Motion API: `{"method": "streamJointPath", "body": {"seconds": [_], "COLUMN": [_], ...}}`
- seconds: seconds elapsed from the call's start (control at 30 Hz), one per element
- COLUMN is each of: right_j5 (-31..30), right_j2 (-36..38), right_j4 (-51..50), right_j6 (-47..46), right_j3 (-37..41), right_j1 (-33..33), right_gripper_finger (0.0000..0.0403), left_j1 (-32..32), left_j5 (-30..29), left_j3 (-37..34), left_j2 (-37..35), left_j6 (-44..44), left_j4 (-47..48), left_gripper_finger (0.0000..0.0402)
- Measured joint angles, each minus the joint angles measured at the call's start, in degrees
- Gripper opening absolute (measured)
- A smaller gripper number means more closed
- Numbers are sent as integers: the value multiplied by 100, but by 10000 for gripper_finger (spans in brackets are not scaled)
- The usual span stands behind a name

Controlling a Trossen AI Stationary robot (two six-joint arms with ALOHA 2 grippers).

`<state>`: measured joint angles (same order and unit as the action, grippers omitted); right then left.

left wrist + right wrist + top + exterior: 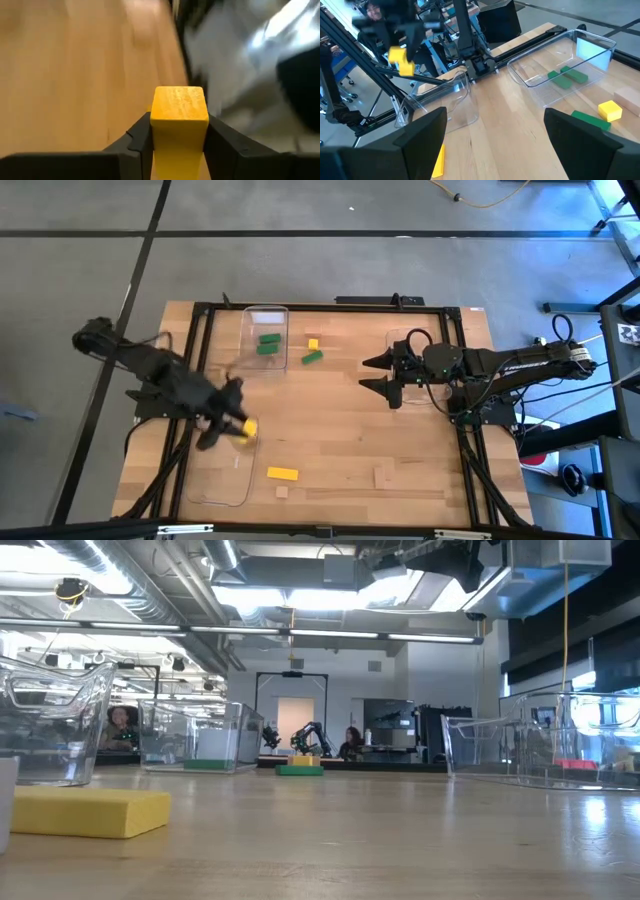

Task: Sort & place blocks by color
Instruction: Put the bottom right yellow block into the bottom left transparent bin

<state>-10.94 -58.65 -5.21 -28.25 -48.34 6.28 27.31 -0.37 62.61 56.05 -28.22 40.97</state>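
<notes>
Now the left gripper [240, 430] is clamped on a yellow block [179, 117], held high above the near clear tray [222, 475]. Next it likely must let go over that tray, while the right gripper [378, 373] waits with its fingers wide apart.

Workshop room around a wooden counter [400, 450]

Grey floor [300, 270] crossed by dark lines; long ceiling lights [300, 632] glow over a far doorway [295, 715] and dark shelving [440, 735].

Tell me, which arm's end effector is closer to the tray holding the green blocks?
Left. The left end effector, gripping a yellow block, sits just below that tray in the overhead view; the open right end effector is farther off, across the table.
</notes>
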Motion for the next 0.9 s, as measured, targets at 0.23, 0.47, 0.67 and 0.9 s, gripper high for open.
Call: {"method": "streamJointPath", "body": {"seconds": [0.23, 0.47, 0.67, 0.9], "right_j5": [0, 0, -2, -2], "right_j2": [0, 0, 0, -15], "right_j4": [0, 0, 0, 2], "right_j6": [-9, -18, -15, -18], "right_j3": [0, 0, 0, 0], "right_j1": [-1, -2, -1, 0], "right_gripper_finger": [336, 336, 335, 335], "left_j1": [1233, 1319, 1251, 1191], "left_j5": [127, 162, 267, 195], "left_j3": [110, -409, -1050, -1305], "left_j2": [1317, 2433, 2898, 3070], "left_j6": [-271, -145, -317, -297], "left_j4": [1823, 1668, 1049, 851], "left_gripper_finger": [120, 120, 120, 120]}}
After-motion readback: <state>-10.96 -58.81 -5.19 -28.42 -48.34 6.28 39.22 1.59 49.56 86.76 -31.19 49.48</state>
